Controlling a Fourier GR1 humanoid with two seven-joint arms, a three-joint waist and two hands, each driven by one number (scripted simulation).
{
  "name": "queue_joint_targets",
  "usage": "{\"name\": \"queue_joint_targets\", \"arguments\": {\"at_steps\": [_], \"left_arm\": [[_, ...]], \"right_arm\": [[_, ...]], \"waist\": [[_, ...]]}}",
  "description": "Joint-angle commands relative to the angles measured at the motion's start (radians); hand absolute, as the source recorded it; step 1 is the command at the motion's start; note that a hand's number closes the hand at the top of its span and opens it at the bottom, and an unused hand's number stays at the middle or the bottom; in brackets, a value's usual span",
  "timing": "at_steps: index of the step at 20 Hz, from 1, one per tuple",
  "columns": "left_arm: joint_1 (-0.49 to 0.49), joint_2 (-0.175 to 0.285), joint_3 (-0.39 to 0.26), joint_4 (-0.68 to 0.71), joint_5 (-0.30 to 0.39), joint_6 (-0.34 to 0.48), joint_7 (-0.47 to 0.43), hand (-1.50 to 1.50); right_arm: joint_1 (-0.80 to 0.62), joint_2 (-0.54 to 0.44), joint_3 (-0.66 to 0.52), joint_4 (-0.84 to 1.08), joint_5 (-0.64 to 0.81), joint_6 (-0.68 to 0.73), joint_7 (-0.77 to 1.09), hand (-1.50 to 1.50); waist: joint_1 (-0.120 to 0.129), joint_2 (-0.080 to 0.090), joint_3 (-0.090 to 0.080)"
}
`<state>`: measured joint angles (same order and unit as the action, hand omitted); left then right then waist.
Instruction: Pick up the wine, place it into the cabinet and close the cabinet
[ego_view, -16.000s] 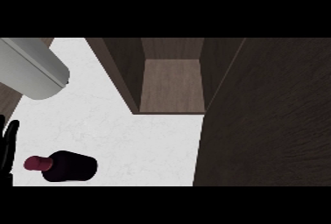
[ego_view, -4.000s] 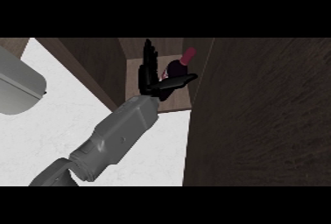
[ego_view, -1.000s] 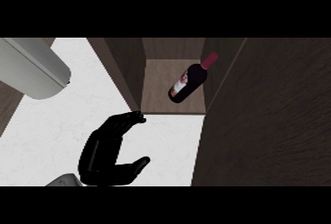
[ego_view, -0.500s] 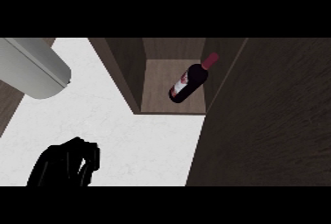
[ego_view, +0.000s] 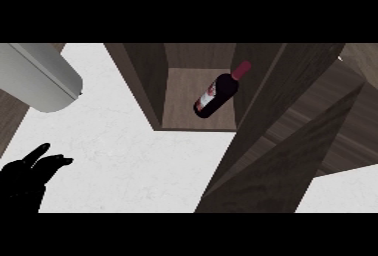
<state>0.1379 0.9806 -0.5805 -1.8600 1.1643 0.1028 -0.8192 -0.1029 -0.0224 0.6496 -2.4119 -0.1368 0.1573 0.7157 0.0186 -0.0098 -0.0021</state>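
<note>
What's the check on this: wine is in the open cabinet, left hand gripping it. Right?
No. The wine is in the open cabinet, but the left hand is not gripping it; head view shows it open at lower left, apart.

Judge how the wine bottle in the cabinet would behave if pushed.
The wine bottle is tall and narrow, so it would probably tip rather than slide. Its round body would likely roll once down. It looks like glass, so likely rigid and breakable.
</note>
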Motion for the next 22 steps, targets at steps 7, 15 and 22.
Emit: {"name": "queue_joint_targets", "arguments": {"at_steps": [7,15,22], "left_arm": [[0.177,0.139,0.172,0.067,0.103,-0.193,-0.047,-1.5],[0.255,0.179,0.226,0.129,0.081,-0.319,-0.102,-1.5],[0.271,0.188,0.279,0.187,0.101,-0.423,-0.099,-1.5]], "right_arm": [[-0.272,0.021,0.341,0.141,0.153,-0.351,-0.003,1.5],[-0.442,0.015,0.249,0.23,0.198,-0.575,-0.071,1.5],[-0.626,0.014,0.115,0.365,0.126,-0.639,-0.059,1.5]], "waist": [[0.025,-0.003,-0.002],[0.047,-0.001,-0.003],[0.047,0.011,-0.003]]}}
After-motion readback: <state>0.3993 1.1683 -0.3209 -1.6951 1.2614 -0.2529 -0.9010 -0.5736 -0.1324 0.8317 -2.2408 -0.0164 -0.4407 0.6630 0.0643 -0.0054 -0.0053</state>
